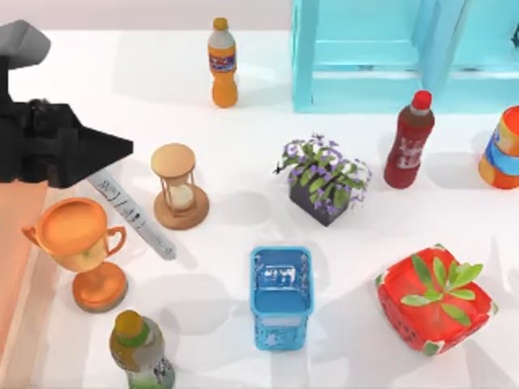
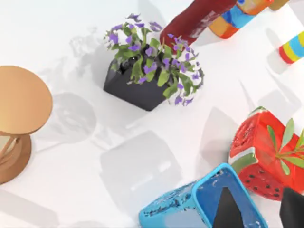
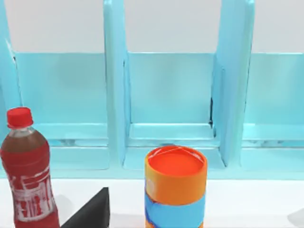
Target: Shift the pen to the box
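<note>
Top view: left gripper point(image 1: 122, 150) over the pen's point(image 1: 134, 215) capped end beside the hourglass point(image 1: 178, 186), grip unclear, box point(image 1: 16, 259) beyond the trophy point(image 1: 81, 243); wrist views: clutter, fingertips point(image 2: 228, 209) apart; grasp stage—next, lift boxward.

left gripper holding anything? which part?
Cannot tell. The left gripper sits over the pen's capped end, hiding any contact; the barrel sticks out toward the trophy.

The left gripper point(image 1: 122, 150) sits over one end of the pen point(image 1: 134, 217), with the hourglass point(image 1: 178, 188) just to its right and the trophy point(image 1: 81, 247) in front.
</note>
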Available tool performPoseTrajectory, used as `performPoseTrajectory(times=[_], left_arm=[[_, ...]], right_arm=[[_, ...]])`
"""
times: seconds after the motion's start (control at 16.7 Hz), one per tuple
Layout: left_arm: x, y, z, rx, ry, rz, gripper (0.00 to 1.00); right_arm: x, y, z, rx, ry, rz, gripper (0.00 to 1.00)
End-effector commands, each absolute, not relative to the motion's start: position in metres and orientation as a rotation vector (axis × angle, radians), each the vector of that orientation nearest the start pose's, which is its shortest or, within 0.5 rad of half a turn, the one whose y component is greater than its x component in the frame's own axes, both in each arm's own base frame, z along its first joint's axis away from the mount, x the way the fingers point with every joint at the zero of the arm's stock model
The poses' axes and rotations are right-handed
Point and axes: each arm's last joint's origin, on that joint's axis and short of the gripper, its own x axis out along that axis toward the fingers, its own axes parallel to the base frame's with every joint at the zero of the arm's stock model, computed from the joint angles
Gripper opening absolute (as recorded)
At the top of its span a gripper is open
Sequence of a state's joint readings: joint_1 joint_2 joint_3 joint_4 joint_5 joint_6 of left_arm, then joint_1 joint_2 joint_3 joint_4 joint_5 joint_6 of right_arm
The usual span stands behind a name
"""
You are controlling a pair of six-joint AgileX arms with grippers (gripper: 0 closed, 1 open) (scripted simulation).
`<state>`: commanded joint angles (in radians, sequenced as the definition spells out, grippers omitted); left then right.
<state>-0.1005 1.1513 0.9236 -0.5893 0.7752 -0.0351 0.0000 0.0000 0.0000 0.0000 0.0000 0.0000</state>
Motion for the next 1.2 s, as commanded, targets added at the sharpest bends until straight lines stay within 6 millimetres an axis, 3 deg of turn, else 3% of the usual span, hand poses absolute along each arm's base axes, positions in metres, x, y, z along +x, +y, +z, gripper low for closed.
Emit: performPoseTrajectory(times=[0.18, 0.42, 0.54, 0.72, 0.96, 1.2], left_arm=[[0.234, -0.043, 0.284, -0.279, 0.79, -0.812, 0.0], [0.255, -0.035, 0.308, -0.102, 0.708, -0.81, 0.0], [0.266, -0.017, 0.319, 0.023, 0.665, -0.779, 0.0], [0.271, 0.026, 0.321, 0.187, 0.663, -0.697, 0.0], [0.253, 0.083, 0.314, 0.247, 0.735, -0.593, 0.0], [0.238, 0.101, 0.315, 0.238, 0.756, -0.554, 0.0]], right_arm=[[0.106, -0.001, 0.16, 0.0, 0.0, 0.0, 1.0], [0.106, -0.001, 0.16, 0.0, 0.0, 0.0, 1.0], [0.106, -0.001, 0.16, 0.0, 0.0, 0.0, 1.0], [0.106, -0.001, 0.16, 0.0, 0.0, 0.0, 1.0], [0.106, -0.001, 0.16, 0.0, 0.0, 0.0, 1.0], [0.106, -0.001, 0.16, 0.0, 0.0, 0.0, 1.0]])
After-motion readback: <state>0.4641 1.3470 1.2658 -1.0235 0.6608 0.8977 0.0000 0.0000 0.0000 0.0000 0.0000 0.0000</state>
